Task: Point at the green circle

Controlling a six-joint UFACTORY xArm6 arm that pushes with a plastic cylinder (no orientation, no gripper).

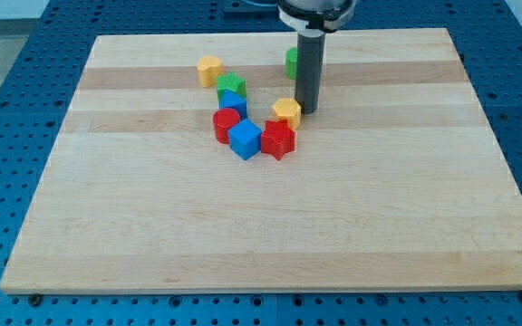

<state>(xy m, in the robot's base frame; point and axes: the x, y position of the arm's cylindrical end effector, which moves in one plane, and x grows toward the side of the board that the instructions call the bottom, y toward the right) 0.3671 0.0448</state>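
One green circle (291, 62) sits near the desk's (379, 226) top edge, half hidden behind my rod. My tip (308, 110) rests just right of the yellow block (287, 112), so it isn't pointing there yet. No hand here, only a rod.

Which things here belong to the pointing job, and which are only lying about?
Job: green circle, half hidden behind the rod at the view's top; my tip, just right of the yellow block.

Lying about: yellow heart, green star, blue block, red cylinder, blue cube, red star.
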